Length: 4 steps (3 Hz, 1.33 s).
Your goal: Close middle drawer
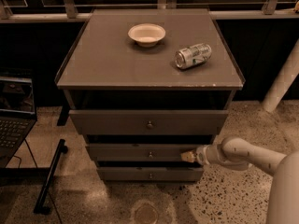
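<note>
The middle drawer point(140, 152) is the second of three grey-brown drawers in the cabinet, with a flat low front and a small round knob point(150, 154). Its front stands out only slightly from the cabinet, with a dark gap above it. My gripper point(188, 156) comes in from the right on a white arm point(243, 154) and its tip touches the right end of the middle drawer's front. The taller top drawer point(148, 122) stands out a little. The lowest drawer point(149, 174) sits below.
A white bowl point(146, 34) and a tipped drink can point(193, 55) lie on the cabinet top point(107, 64). A laptop point(14, 120) and a black stand point(50, 176) are on the left. A white post point(282, 78) stands at the right on speckled floor.
</note>
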### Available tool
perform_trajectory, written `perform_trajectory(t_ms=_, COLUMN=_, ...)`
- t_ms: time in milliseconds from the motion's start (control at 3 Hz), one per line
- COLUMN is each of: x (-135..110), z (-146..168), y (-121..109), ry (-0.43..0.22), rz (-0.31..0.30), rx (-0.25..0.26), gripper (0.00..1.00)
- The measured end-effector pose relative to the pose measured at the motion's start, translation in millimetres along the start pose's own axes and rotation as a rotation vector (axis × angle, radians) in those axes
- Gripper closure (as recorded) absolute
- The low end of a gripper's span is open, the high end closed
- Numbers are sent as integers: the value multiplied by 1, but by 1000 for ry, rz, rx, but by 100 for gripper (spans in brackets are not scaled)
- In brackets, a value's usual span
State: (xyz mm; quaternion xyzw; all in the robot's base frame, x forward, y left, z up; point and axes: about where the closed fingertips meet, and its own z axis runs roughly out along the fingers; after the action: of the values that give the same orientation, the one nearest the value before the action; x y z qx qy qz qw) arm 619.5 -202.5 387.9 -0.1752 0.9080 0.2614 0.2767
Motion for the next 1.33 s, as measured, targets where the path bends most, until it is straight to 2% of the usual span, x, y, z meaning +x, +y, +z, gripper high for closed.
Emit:
perform_trajectory(t_ms=333, x=20, z=1, y=-8, ry=27, rz=56, rx=-9, gripper=100)
perform_trajectory(t_ms=667, x=53, z=-13, y=-15, ry=37, rz=152, rx=-4, gripper=100)
perform_trajectory(t_ms=1000, x=77, z=-27, y=-15, ry=50, rz=206, rx=9, gripper=100)
perform_trajectory(t_ms=1333, x=79, z=-27, y=-14, ry=53, rz=209, rx=8, gripper=82)
